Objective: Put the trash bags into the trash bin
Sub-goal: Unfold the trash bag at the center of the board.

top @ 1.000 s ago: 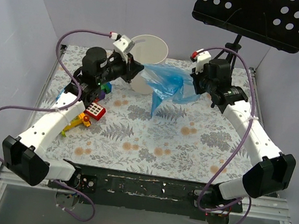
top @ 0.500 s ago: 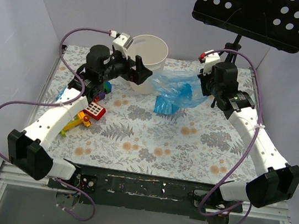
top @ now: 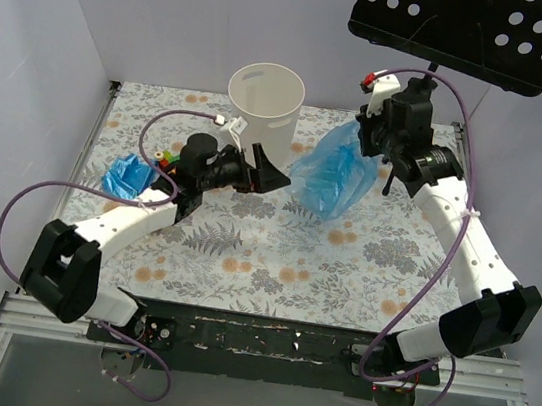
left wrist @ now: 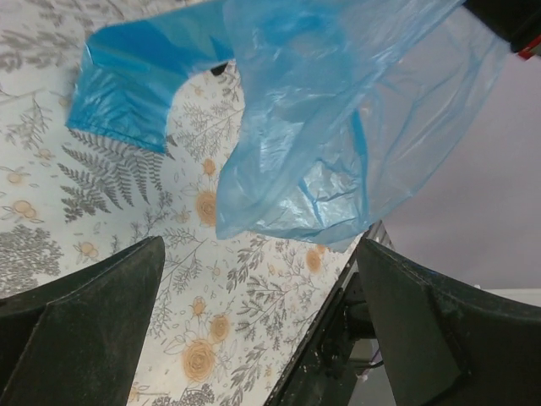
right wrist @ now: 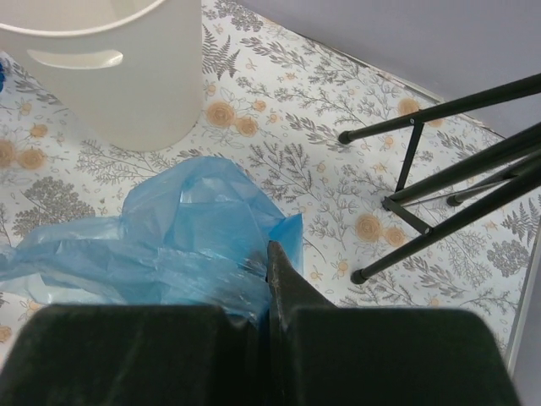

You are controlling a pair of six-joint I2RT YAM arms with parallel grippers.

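Observation:
The cream-white trash bin (top: 265,101) stands upright at the back of the table, and its wall (right wrist: 110,76) shows in the right wrist view. My right gripper (top: 363,145) is shut on the top of a translucent blue trash bag (top: 333,176), which hangs above the table right of the bin. In the right wrist view the film (right wrist: 169,245) bunches against the closed fingers (right wrist: 283,279). My left gripper (top: 267,172) is open and well above the table, just left of the bag and apart from it. Its fingers (left wrist: 84,321) frame bare table below the bag (left wrist: 338,127). A second crumpled blue bag (top: 128,178) lies at the far left.
A black perforated music stand (top: 466,34) overhangs the back right, with its tripod legs (right wrist: 439,169) on the table behind my right gripper. Small multicoloured toy blocks (top: 166,158) lie beside the left arm. The floral tablecloth (top: 274,254) covers the table.
My left gripper let go of the bag, opened wide and dropped towards the table in front of the bin. My right gripper lifted the bag, which now hangs from it alone.

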